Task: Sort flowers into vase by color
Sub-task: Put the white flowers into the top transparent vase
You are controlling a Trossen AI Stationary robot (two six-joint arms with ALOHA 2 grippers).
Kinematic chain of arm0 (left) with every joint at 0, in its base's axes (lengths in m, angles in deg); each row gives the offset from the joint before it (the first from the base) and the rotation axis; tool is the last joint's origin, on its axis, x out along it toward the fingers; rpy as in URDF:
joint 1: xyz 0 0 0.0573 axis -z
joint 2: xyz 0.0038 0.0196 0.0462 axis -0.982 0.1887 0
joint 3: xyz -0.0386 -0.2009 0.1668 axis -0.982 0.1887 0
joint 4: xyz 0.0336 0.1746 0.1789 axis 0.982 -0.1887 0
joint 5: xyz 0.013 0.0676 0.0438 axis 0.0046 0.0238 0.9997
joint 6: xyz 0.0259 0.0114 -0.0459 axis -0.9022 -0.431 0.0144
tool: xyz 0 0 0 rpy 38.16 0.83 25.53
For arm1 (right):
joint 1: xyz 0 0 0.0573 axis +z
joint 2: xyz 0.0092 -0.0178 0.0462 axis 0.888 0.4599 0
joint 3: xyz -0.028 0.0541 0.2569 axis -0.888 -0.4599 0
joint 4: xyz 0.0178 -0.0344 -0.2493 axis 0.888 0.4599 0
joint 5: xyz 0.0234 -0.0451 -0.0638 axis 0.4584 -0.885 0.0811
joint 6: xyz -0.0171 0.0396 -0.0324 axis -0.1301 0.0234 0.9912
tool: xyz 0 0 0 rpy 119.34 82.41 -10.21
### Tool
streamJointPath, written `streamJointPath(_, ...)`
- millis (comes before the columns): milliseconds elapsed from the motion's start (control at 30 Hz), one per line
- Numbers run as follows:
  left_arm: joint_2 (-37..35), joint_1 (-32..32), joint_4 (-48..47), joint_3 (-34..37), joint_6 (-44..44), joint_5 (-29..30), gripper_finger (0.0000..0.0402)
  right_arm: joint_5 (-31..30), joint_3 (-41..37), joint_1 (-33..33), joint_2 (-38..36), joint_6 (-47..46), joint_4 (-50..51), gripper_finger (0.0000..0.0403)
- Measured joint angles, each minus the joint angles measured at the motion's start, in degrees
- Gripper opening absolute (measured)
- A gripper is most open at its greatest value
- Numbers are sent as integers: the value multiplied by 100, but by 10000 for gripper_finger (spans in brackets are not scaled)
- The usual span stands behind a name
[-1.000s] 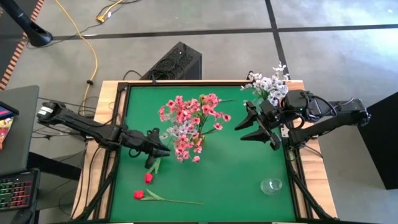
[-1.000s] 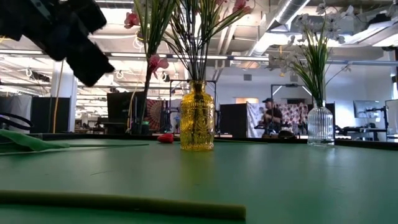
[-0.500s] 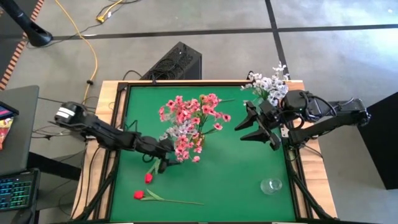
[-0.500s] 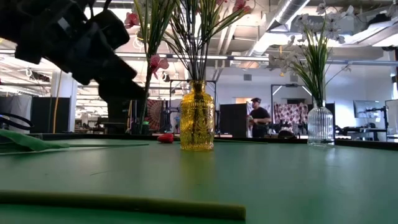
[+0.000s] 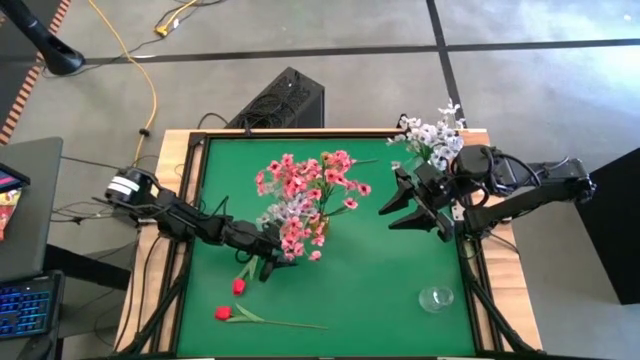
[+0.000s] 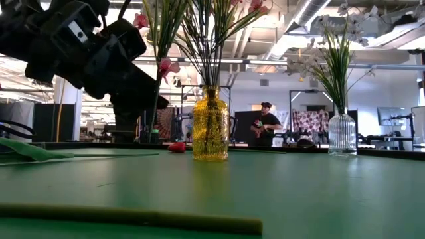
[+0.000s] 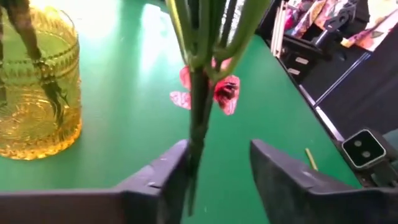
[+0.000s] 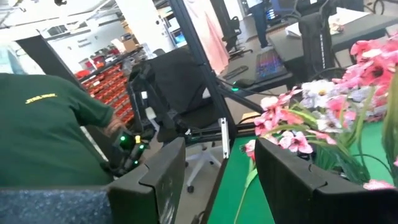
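A large open-plan robotics lab or workshop: the green-topped table in its black metal frame (image 5: 340, 300) stands on a bare grey concrete floor (image 5: 520, 90) crossed by a yellow cable (image 5: 150, 90). Exposed white ceiling ducts (image 6: 312, 10), dark workstation monitors (image 6: 392, 116), red parts bins (image 8: 102, 81) and a person in a green shirt (image 8: 43, 130) fill the room behind.

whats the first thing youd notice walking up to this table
The big spray of pink flowers standing in a yellow glass vase at the middle of the green table. The left gripper is right beside it, its open fingers either side of a green stem. A clear vase of white flowers stands at the far right corner, next to the open right gripper.
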Motion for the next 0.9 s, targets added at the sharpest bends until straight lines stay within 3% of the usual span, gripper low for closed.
streamJointPath(233,-72,-2,-19,-2,-239,-394,13,4,0,0,0,2,-2,219)
streamJointPath(467,-868,-2,-788,-4,-589,-590,4,15,0,0,0,4,-3,219)
streamJointPath(900,-4198,-4,-3790,-7,-1251,-342,1,19,0,0,0,106,-4,219)
